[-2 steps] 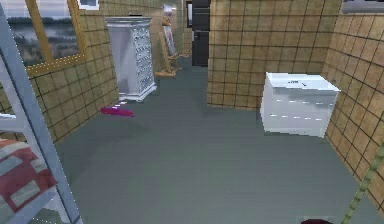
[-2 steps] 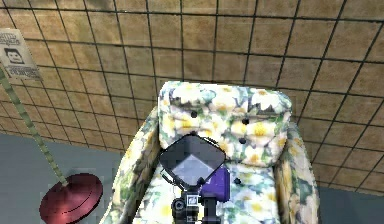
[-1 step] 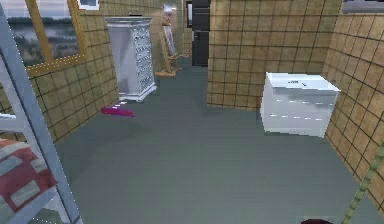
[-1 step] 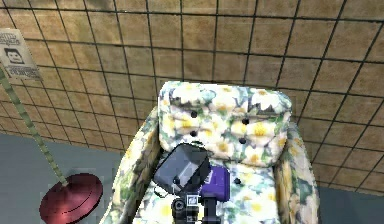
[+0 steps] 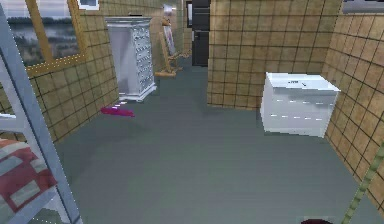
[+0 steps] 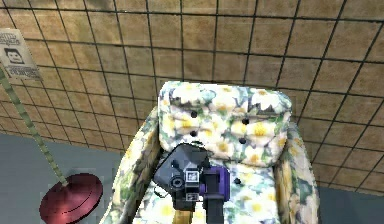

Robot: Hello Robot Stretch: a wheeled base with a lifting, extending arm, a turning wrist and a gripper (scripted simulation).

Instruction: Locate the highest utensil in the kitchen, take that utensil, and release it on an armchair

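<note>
In the arm side view, a big soft armchair with white cloth and yellow flowers sits in the middle. Behind it is a wall of brown square tiles. The dark gripper is low in the middle of the picture, in front of the armchair's seat. Just right of it is a small purple thing. It may be the utensil, but it is too small to be sure. I cannot tell if the gripper holds anything, since the seat is right behind it. At the lower left stands a round dark red base with a thin green pole going toward the upper left.

In the forward view, the grey floor runs up the middle. A tall white chest of drawers stands at the upper left. A small pink thing lies on the floor near it. A low white cabinet sits at the right by the tiled wall.
</note>
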